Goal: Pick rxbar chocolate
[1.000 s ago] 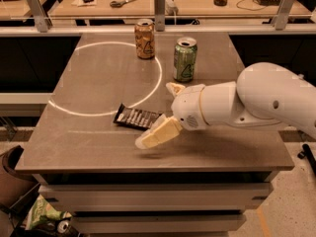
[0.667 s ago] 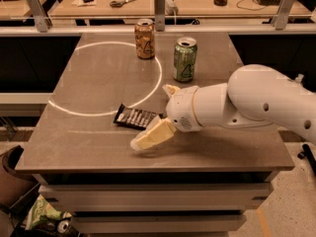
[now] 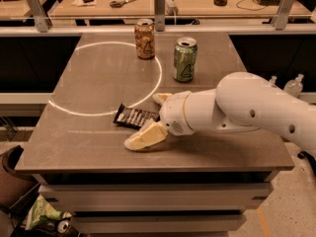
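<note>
The rxbar chocolate (image 3: 134, 116), a flat black bar with white lettering, lies on the grey table (image 3: 89, 88) near its front middle. My gripper (image 3: 143, 121) comes in from the right on a thick white arm (image 3: 256, 107). It is open. One cream finger (image 3: 145, 136) rests in front of the bar and the other (image 3: 161, 98) shows behind the bar's right end. The bar's right end lies between them and is partly hidden by the wrist.
An orange-brown can (image 3: 144, 39) and a green can (image 3: 184, 59) stand at the back of the table. A white circle line (image 3: 106, 113) is marked on the table top. A rail (image 3: 158, 29) and a desk with scissors lie behind. A bag lies on the floor at lower left (image 3: 47, 216).
My arm and gripper have moved a little to the left, so the fingers now sit further along the bar. The bar and cans have not moved.
</note>
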`<state>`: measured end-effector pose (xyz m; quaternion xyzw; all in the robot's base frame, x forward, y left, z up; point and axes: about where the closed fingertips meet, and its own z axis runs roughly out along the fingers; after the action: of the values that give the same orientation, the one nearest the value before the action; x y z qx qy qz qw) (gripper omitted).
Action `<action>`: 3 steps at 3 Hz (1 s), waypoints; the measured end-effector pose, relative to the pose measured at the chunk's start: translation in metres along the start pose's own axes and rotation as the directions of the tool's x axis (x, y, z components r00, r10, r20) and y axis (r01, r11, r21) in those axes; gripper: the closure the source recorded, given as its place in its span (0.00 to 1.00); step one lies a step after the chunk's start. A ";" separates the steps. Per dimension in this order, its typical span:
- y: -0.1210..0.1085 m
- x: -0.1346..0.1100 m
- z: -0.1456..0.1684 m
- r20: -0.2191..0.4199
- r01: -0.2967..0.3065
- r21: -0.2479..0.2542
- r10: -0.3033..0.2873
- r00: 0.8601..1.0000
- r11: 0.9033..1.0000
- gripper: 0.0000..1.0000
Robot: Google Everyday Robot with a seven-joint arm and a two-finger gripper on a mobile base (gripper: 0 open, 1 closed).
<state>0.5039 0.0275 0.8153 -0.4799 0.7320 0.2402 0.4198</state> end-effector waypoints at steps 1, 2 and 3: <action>0.001 -0.002 0.000 0.000 0.004 -0.001 -0.004 1.000 1.000 0.41; 0.002 -0.003 0.001 0.000 0.007 -0.002 -0.007 1.000 1.000 0.65; 0.002 -0.004 0.000 0.000 0.007 -0.002 -0.007 1.000 1.000 0.88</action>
<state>0.5026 0.0305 0.8188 -0.4830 0.7300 0.2394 0.4201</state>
